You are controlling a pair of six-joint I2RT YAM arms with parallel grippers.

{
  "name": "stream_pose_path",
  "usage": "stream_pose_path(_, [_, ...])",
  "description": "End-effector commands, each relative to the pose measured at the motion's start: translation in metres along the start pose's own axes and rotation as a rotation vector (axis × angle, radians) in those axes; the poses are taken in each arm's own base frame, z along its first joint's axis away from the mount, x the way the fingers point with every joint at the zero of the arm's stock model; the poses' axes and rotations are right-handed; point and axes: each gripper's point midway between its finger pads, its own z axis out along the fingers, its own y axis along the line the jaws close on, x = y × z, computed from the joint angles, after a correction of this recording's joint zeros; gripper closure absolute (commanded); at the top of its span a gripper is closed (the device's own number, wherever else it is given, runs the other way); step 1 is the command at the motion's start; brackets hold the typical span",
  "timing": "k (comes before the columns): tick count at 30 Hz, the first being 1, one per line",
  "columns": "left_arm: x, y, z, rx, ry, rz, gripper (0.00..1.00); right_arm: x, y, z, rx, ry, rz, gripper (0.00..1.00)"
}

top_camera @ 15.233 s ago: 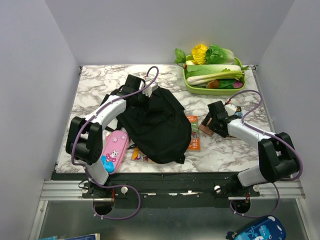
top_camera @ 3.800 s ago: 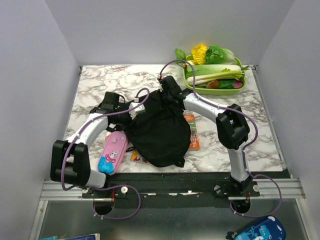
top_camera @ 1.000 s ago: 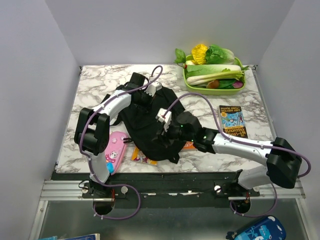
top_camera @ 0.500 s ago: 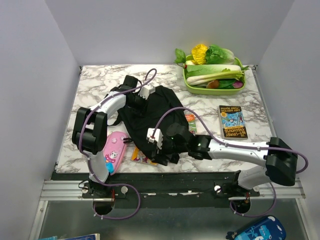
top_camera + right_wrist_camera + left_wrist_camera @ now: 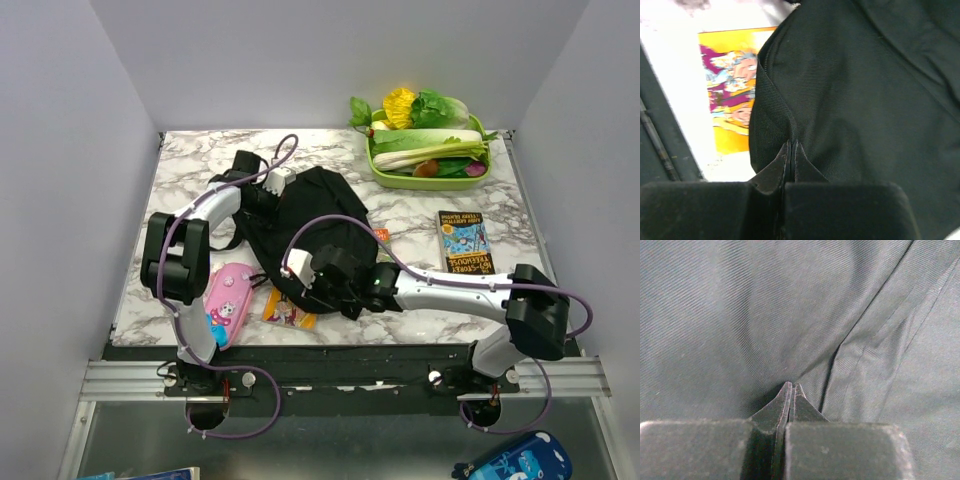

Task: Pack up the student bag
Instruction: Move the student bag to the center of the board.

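The large soft black fabric backpack lies slumped in the middle of the white-and-grey marbled table, between the two arms.

The left tool sits at the backpack's far left part. In the left wrist view its tips are closed together with a small pucker of black cloth caught between them, and creases fan out from that spot.

The right tool reaches across to the backpack's near left edge. It too is closed, its tips pinching a raised seam of the fabric.

Just beside that edge, partly under the backpack, lies a flat yellow picture book (its cover shows cartoon figures, too blurred to read). A pink oblong pencil case lies left of it, near the left arm.

A dark blue paperback book lies well apart on the right of the table. A lime-green plastic tray heaped with leafy vegetables stands at the far right corner.
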Motion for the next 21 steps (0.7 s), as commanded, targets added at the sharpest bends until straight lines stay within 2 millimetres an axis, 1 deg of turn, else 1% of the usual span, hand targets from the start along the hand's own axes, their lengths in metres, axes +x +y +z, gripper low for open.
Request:
stream_pose_path(1, [-0.007, 0.046, -0.013, -0.114, -0.047, -0.105, 1.00, -0.034, -0.062, -0.036, 0.300, -0.065, -0.092, 0.99])
stream_pose_path(2, [-0.010, 0.053, -0.017, -0.130, -0.061, -0.147, 1.00, -0.039, -0.067, -0.039, 0.320, -0.074, -0.099, 0.99])
stream_pose_path(3, [-0.007, 0.058, -0.018, -0.133, -0.059, -0.170, 1.00, -0.043, -0.070, -0.042, 0.332, -0.084, -0.110, 0.99])
stream_pose_path(4, [-0.005, 0.069, -0.024, -0.149, -0.067, -0.198, 1.00, -0.051, -0.076, -0.046, 0.349, -0.104, -0.119, 0.99])
stream_pose_path(6, [-0.001, 0.072, -0.028, -0.157, -0.068, -0.208, 1.00, -0.050, -0.085, -0.046, 0.374, -0.098, -0.123, 0.99])
stream_pose_path(7, [0.000, 0.073, -0.030, -0.163, -0.069, -0.207, 1.00, -0.050, -0.095, -0.048, 0.417, -0.094, -0.131, 0.99])
stream_pose_path(8, [0.005, 0.072, -0.029, -0.157, -0.062, -0.212, 1.00, -0.039, -0.104, -0.041, 0.442, -0.058, -0.129, 0.99])
stream_pose_path(10, [0.005, 0.069, -0.032, -0.147, -0.067, -0.206, 1.00, -0.024, -0.121, -0.034, 0.486, -0.009, -0.117, 0.99])
stream_pose_path(11, [0.007, 0.066, -0.033, -0.138, -0.064, -0.209, 1.00, -0.008, -0.133, -0.027, 0.517, 0.045, -0.106, 0.99])
stream_pose_path(13, [0.005, 0.061, -0.038, -0.125, -0.072, -0.198, 1.00, 0.004, -0.141, -0.023, 0.540, 0.080, -0.097, 0.97])
stream_pose_path(14, [0.006, 0.058, -0.039, -0.118, -0.071, -0.196, 1.00, 0.009, -0.148, -0.026, 0.576, 0.100, -0.091, 0.92])
stream_pose_path(16, [0.005, 0.053, -0.048, -0.115, -0.081, -0.167, 1.00, 0.016, -0.152, -0.028, 0.606, 0.130, -0.095, 0.89])
stream_pose_path(17, [0.005, 0.051, -0.051, -0.112, -0.081, -0.157, 0.99, 0.018, -0.158, -0.032, 0.642, 0.145, -0.091, 0.84])
stream_pose_path(18, [0.005, 0.047, -0.056, -0.110, -0.082, -0.146, 0.97, 0.012, -0.158, -0.036, 0.642, 0.132, -0.083, 0.79])
stream_pose_path(19, [0.005, 0.045, -0.058, -0.102, -0.084, -0.135, 0.96, 0.013, -0.155, -0.038, 0.625, 0.131, -0.068, 0.73])
stream_pose_path(20, [0.006, 0.042, -0.059, -0.096, -0.083, -0.118, 0.94, 0.006, -0.149, -0.038, 0.582, 0.095, -0.054, 0.61])
stream_pose_path(21, [0.007, 0.040, -0.063, -0.093, -0.082, -0.107, 0.92, 0.000, -0.144, -0.040, 0.547, 0.062, -0.042, 0.56])
